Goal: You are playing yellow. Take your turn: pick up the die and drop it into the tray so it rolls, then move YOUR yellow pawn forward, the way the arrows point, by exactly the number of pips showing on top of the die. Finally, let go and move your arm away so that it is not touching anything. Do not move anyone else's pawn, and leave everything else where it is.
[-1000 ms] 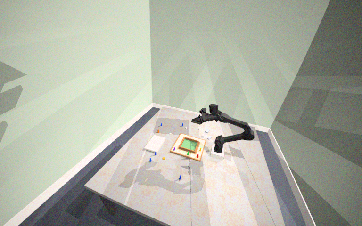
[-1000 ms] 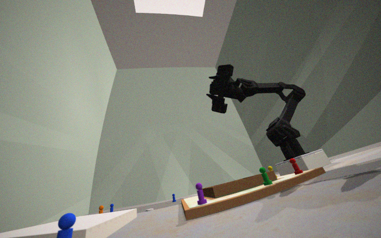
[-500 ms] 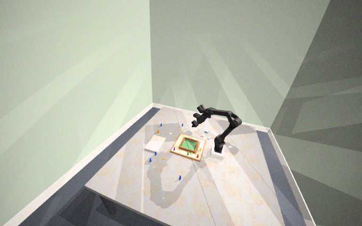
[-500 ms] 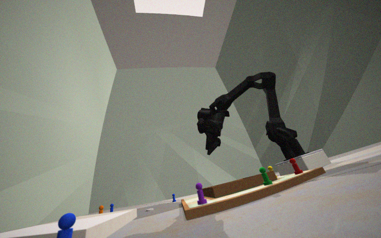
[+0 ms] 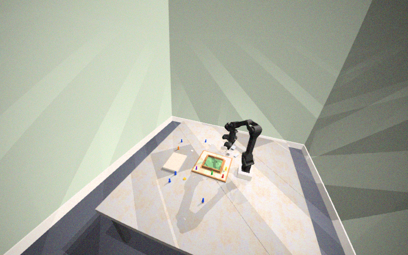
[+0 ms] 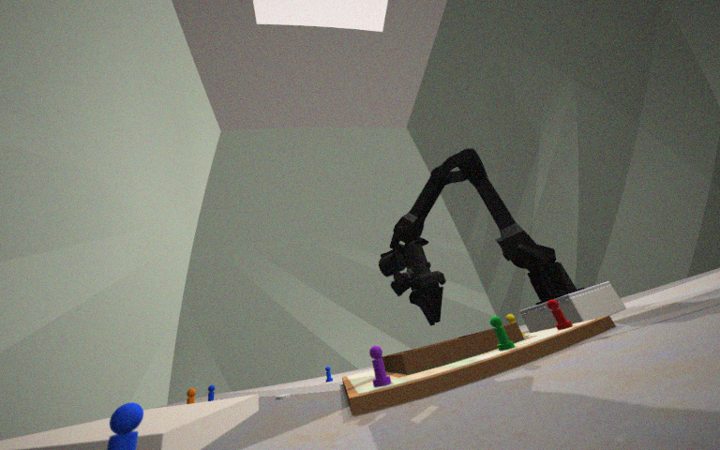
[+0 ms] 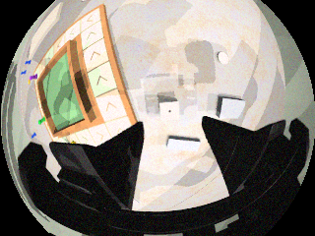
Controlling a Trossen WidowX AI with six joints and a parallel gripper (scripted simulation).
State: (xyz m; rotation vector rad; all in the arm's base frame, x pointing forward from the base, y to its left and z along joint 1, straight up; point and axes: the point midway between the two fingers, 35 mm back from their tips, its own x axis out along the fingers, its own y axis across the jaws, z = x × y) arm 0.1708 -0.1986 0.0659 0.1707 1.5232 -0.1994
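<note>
Toward the table's far edge, seen from the top, the gripper (image 5: 228,146) hangs just beyond the game board (image 5: 196,168), near small white blocks. The exterior view shows it raised, holding nothing. At the wrist, part-open fingers frame the die (image 7: 168,109); I'd descend squarely and grasp.

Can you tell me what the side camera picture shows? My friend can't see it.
A black robot arm bends down over a wooden game board, its open gripper hanging in the air above it, holding nothing. Purple, green, yellow and red pawns stand on the board.
</note>
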